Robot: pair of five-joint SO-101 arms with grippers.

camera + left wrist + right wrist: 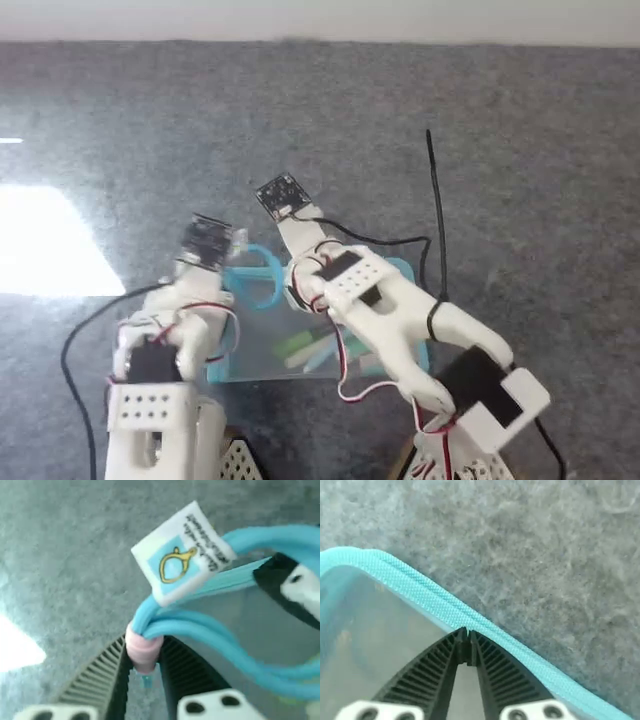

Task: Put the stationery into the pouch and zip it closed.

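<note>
While left claw [144, 655], right claw [466, 647] clamp — one pouch [258, 342] lies flat.

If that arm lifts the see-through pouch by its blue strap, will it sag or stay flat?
Probably sags: the pouch looks like thin clear film, and its strap curls loosely from the left gripper. Likely light, with little stationery inside.

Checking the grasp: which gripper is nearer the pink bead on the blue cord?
Left. The left gripper pinches the pink bead; the right gripper sits with its tips at the pouch zipper.
</note>
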